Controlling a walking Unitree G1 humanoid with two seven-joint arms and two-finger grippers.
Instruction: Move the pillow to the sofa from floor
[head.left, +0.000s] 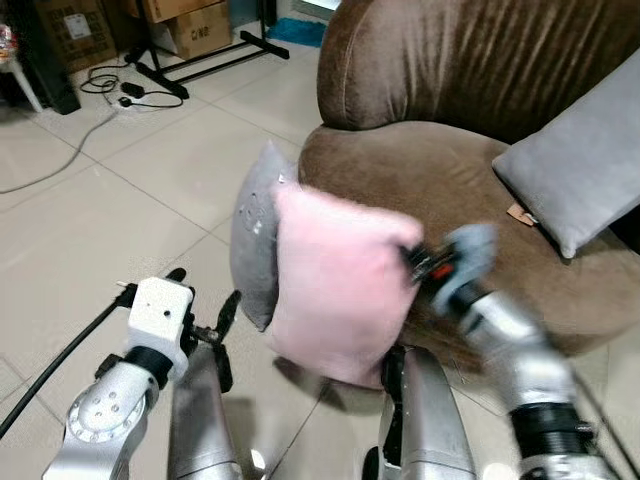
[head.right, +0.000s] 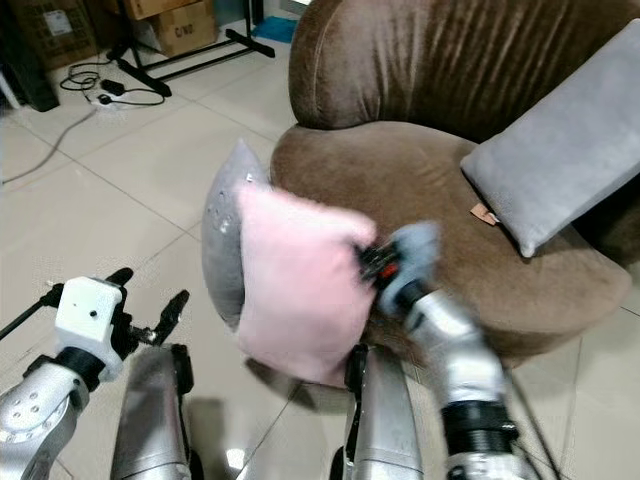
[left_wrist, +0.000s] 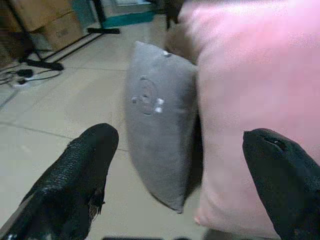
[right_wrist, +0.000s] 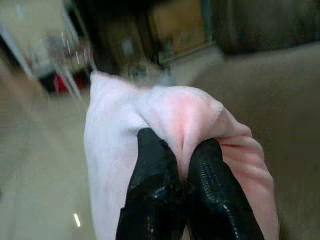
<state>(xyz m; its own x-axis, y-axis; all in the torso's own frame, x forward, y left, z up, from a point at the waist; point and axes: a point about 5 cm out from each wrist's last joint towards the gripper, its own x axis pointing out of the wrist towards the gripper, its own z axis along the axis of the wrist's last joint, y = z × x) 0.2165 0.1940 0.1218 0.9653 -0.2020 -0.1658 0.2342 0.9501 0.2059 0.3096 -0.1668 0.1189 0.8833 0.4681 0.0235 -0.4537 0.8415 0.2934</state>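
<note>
A fluffy pink pillow (head.left: 335, 290) hangs off the floor in front of the brown sofa (head.left: 440, 180), pinched at its upper right corner by my right gripper (head.left: 415, 262). The right wrist view shows both black fingers (right_wrist: 155, 190) shut on a fold of the pink pillow (right_wrist: 120, 135). Behind it a grey pillow (head.left: 255, 235) leans upright against the sofa's front. My left gripper (head.left: 205, 305) is low on the left, open, its fingers (left_wrist: 75, 175) apart and facing the grey pillow (left_wrist: 157, 125) without touching it.
Another grey pillow (head.left: 585, 165) lies on the right of the sofa seat. Cardboard boxes (head.left: 200, 25), a black stand (head.left: 190, 65) and cables with a power strip (head.left: 130, 90) are at the back left. Tiled floor (head.left: 90, 220) stretches to the left.
</note>
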